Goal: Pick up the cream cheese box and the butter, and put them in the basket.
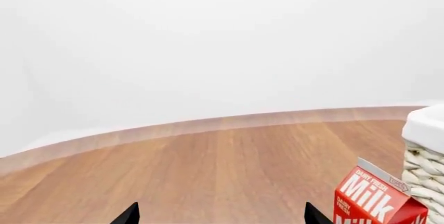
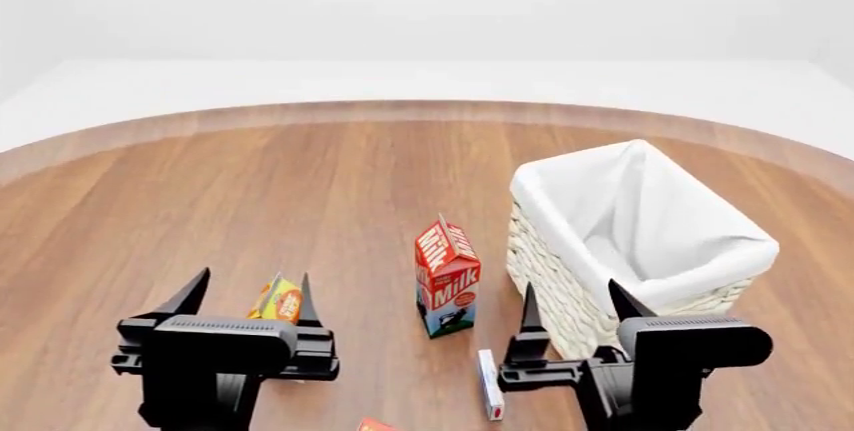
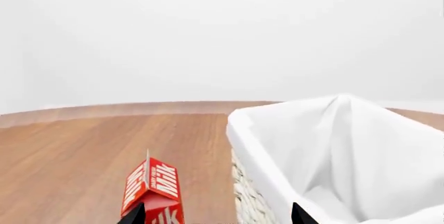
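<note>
- Left wrist view: your left gripper [image 1: 220, 216] has its tips spread apart, empty; basket [image 1: 425, 154] beside milk carton [image 1: 378, 198].
- Head view: cream cheese box [image 2: 491, 384] lies just beside your right gripper [image 2: 574, 313], its fingers apart; butter [image 2: 375, 425] barely visible.
- Right wrist view: basket liner fills one side.

A round table [image 2: 267, 181] of warm wood-grain planks with a smooth, faintly satin finish and a paler edge band. The basket [image 2: 554, 286] shows rough, cream woven wicker, lined with a soft, matt white cloth [image 2: 641, 216] folded over its rim. The milk carton [image 2: 447, 273] looks like printed paperboard, red and white, slightly glossy; the juice carton [image 2: 276, 301] is likewise printed card. The cream cheese box [image 2: 490, 381] is thin white card. Both grippers, left [image 2: 247, 301] and right [image 2: 577, 309], are matt black, plastic-looking.
</note>
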Controlling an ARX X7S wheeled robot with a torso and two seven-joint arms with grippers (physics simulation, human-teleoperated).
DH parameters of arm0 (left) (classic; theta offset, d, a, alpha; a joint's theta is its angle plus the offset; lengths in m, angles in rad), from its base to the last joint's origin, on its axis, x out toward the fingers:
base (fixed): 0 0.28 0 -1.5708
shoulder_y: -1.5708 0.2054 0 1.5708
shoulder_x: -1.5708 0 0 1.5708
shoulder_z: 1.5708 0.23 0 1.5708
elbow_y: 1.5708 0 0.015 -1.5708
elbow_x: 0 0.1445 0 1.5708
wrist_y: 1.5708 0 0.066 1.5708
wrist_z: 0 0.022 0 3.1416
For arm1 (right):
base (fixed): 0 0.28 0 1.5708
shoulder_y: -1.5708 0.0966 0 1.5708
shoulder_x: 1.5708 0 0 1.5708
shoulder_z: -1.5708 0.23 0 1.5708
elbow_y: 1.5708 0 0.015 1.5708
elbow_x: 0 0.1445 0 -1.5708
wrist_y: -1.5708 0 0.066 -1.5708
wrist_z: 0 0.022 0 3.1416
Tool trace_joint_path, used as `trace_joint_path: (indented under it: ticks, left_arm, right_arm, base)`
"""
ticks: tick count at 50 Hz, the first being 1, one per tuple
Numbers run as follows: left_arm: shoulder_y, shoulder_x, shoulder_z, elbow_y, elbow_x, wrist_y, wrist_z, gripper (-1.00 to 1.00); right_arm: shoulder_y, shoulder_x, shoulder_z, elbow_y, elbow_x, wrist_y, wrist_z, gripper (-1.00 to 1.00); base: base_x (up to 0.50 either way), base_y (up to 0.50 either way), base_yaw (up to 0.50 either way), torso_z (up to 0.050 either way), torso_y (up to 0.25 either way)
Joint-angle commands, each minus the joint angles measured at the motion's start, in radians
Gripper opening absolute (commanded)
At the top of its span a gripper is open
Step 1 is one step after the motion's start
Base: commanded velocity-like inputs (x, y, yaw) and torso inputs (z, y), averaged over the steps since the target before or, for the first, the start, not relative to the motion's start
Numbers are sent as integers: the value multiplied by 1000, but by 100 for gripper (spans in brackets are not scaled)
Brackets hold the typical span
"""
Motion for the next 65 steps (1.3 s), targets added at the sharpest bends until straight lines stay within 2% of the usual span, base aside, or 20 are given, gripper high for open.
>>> trace_joint_path:
  ticks: [1, 9, 14, 19, 21, 22, 25, 29, 32, 34, 35, 38, 40, 43, 46, 50, 65]
  left_arm:
    - [1, -9, -10, 13, -11, -10, -6, 100]
    - [2, -15, -13, 16, -16, -11, -10, 100]
    - [1, -17, -15, 17, -19, -12, -14, 100]
    - [0, -20, -11, 23, -21, -18, -18, 100]
    - [-3, -20, -9, 22, -21, -19, -19, 100]
    - [-2, -20, -7, 17, -21, -14, -18, 100]
    - [-2, -22, -5, 23, -23, -19, -20, 100]
    - [-2, -24, -5, 22, -25, -19, -22, 100]
    - [-2, -25, -3, 25, -26, -20, -25, 100]
    - [-2, -26, -4, 23, -27, -19, -25, 100]
    - [-2, -26, -4, 20, -28, -16, -24, 100]
    - [-3, -28, -4, 22, -31, -19, -26, 100]
    - [-3, -28, -5, 23, -32, -20, -27, 100]
    - [-2, -30, -4, 20, -33, -15, -28, 100]
    - [-3, -30, -4, 20, -35, -15, -30, 100]
    - [-5, -31, -1, 19, -36, -15, -33, 100]
    - [-3, -37, 6, 17, -39, -10, -40, 100]
  right_arm:
    - [53, 20, -61, -40, -50, 94, 56, 100]
    - [111, 23, -107, -87, -58, 211, 89, 100]
    - [209, 13, -130, -121, -31, 396, 114, 100]
    - [281, -17, -105, -148, 29, 541, 116, 100]
    - [287, -14, -109, -146, 32, 538, 111, 100]
    - [305, -37, -84, -131, 56, 599, 116, 100]
    - [313, -25, -110, -125, 44, 585, 116, 100]
    - [344, -49, -74, -142, 110, 717, 101, 100]
    - [357, -54, -50, -145, 143, 744, 78, 100]
    - [352, -18, -113, -138, 79, 627, 89, 100]
    - [358, -14, -126, -127, 73, 643, 97, 100]
    - [383, -39, -104, -129, 108, 768, 105, 100]
    - [417, -98, -59, -122, 97, 922, 177, 100]
    - [441, -119, -44, -104, 133, 992, 189, 100]
    - [461, -99, -8, -59, 344, 993, 334, 100]
    - [487, -61, -70, 2, 434, 989, 443, 100]
    - [510, -58, -71, 124, 585, 980, 496, 100]
  base:
    - [0, 0, 0, 0, 0]
    - [0, 0, 0, 0, 0]
    - [0, 0, 0, 0, 0]
    - [0, 0, 0, 0, 0]
    - [0, 0, 0, 0, 0]
    - [0, 0, 0, 0, 0]
    - [0, 0, 0, 0, 0]
    - [0, 0, 0, 0, 0]
    - [0, 0, 0, 0, 0]
    - [0, 0, 0, 0, 0]
    - [0, 0, 0, 0, 0]
    - [0, 0, 0, 0, 0]
    - [0, 0, 0, 0, 0]
    - [0, 0, 0, 0, 0]
    - [0, 0, 0, 0, 0]
    - [0, 0, 0, 0, 0]
    - [0, 0, 0, 0, 0]
